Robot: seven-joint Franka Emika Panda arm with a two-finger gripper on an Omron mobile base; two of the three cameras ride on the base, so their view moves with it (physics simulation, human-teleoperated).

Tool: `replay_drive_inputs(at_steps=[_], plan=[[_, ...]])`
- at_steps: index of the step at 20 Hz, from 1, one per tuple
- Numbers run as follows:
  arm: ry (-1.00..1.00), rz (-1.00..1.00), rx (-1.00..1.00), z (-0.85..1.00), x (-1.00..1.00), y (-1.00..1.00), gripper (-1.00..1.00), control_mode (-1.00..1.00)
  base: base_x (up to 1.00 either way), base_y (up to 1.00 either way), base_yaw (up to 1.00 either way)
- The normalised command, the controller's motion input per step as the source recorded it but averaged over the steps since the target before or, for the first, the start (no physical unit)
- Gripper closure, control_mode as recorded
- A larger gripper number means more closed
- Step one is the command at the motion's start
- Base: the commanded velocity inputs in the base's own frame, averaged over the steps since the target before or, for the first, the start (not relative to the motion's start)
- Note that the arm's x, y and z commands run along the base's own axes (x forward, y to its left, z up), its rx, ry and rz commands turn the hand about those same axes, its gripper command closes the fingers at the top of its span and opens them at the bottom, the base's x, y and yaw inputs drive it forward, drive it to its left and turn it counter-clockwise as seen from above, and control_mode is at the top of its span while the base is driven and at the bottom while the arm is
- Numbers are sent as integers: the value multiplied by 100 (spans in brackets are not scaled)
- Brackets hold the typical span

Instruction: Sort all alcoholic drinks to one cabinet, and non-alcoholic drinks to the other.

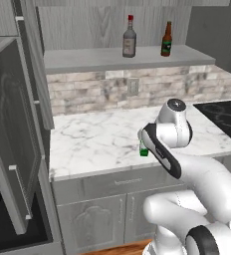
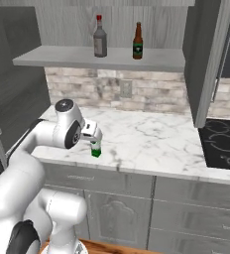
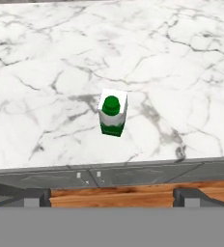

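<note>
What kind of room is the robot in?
It looks like a kitchen. There is a marble counter with cabinet doors under it, a black stovetop at one end, and a grey shelf on the wall holding two bottles. A small green and white carton stands on the counter.

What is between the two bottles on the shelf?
Nothing: bare grey shelf lies between the clear red-capped bottle and the brown green-labelled bottle in both base views.

We see a white marble counter carrying a green and white carton, which stands upright near the front edge. At twelve o'clock from the counter, a long grey shelf holds a clear-grey bottle and, at three o'clock from it, a slimmer brown bottle, both upright and apart.
</note>
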Motion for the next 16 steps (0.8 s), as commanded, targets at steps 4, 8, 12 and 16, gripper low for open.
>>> replay_drive_inputs(at_steps=[4,8,12,16], plan=[[0,0,0,-11,17,0,-100,-100,0,0,0],[0,0,0,-11,18,0,-100,-100,0,0,0],[0,0,0,-11,16,0,-100,-100,0,0,0],[0,0,0,-10,17,0,-100,-100,0,0,0]])
